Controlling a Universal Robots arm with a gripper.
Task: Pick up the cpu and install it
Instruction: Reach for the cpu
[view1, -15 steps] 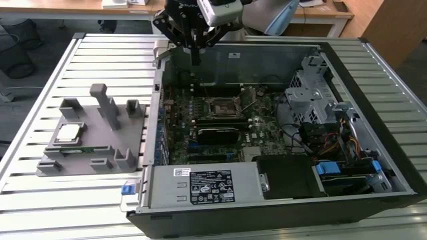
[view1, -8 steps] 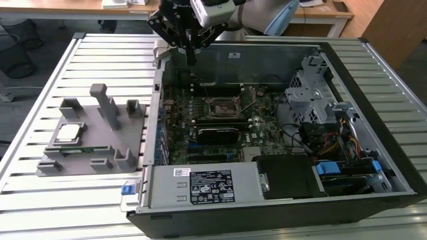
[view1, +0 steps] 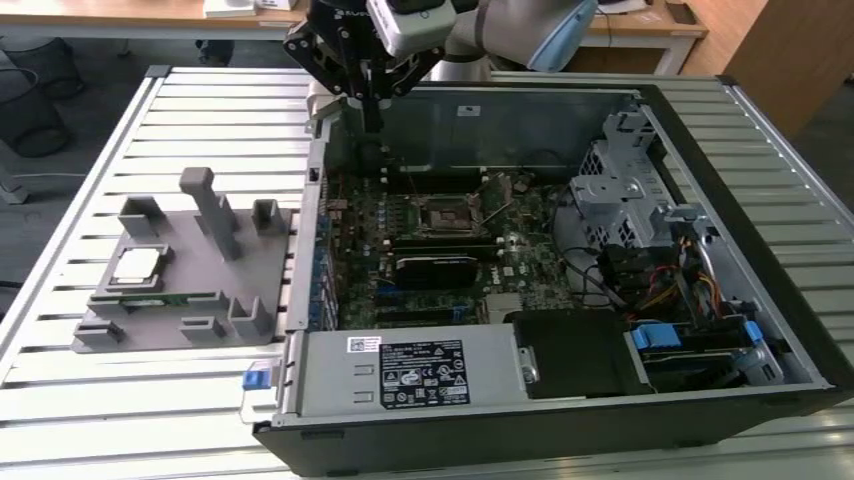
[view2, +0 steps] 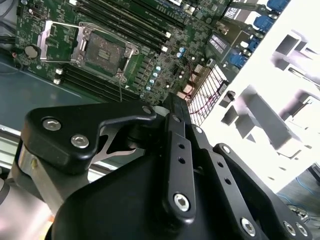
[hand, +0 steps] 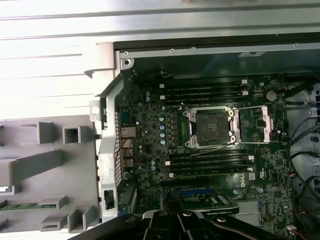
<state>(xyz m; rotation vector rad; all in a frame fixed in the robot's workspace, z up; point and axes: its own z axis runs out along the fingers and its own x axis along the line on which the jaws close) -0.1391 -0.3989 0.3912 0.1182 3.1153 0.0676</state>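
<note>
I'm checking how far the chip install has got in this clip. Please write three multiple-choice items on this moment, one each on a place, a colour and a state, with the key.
1. Where does the chip lie?
A) on the grey holder beside the computer case
B) inside that case
C) leaning against that case's outer wall

2. What colour is the long stick lying on the holder near the chip?
A) red
B) green
C) yellow

3. In what state is the socket on the board?
A) covered by a fan
B) closed over a part
C) open and empty

Key:
1 A: the exterior view shows it flat on the holder, outside the case.
2 B: its face is green in the exterior view.
3 C: the first wrist view shows its cover swung aside and nothing seated in it.
</note>
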